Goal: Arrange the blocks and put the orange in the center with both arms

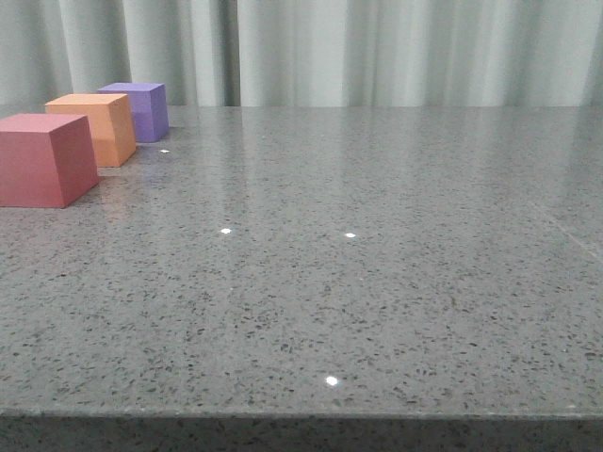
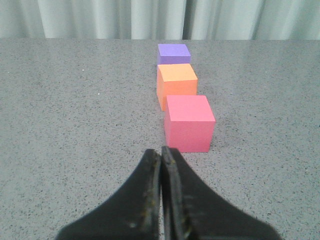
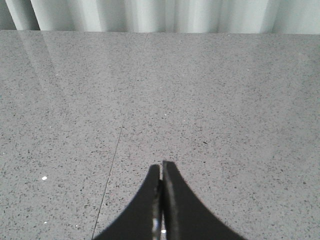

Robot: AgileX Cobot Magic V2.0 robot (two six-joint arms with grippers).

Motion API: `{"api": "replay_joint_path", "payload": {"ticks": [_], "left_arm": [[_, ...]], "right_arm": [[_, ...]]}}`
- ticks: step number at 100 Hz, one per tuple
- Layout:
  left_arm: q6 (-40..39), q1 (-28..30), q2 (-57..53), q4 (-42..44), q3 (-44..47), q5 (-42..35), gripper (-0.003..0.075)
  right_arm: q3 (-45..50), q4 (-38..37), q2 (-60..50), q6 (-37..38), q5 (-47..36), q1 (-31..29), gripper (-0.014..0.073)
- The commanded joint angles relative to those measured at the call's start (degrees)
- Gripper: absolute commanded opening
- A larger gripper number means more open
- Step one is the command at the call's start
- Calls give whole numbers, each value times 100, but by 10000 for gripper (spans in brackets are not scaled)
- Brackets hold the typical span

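Cubes, matte: pink-red [image 2: 189, 123], orange [image 2: 176, 85], purple [image 2: 173, 53]; left claw [image 2: 161, 156], right claw [image 3: 161, 170] closed, empty.

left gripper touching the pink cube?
Apart. The left wrist view shows bare table between the shut left gripper and the pink cube.

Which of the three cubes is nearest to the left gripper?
The pink-red cube: it lies just ahead of the shut left gripper, with the orange cube and purple cube lined up behind it.

Three matte cubes in a row at far left, upright, close-set: pink-red cube [image 1: 42, 158] nearest, orange cube [image 1: 97, 127] in the middle, purple cube [image 1: 139, 109] farthest.
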Motion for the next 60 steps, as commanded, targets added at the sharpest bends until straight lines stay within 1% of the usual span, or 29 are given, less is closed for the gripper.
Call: {"api": "replay_joint_path", "payload": {"ticks": [1,24,41,49,60], "left_arm": [[-16,4,61,38,-145,-457,-19],[-16,4,61,38,-145,-457,-19],[-16,13,41,169,-70,-618,-19],[-16,102,-79,109,106,-997,-19],[-16,413,-349,-69,499,-1627,-19]], "right_arm": [[-131,-59,-11,-50,-421,-33,-66],[-131,-59,-11,-50,-421,-33,-66],[-131,-59,-11,-50,-421,-33,-66],[-131,-59,-11,-50,-421,-33,-66],[-131,-59,-11,-50,-421,-33,-66]]}}
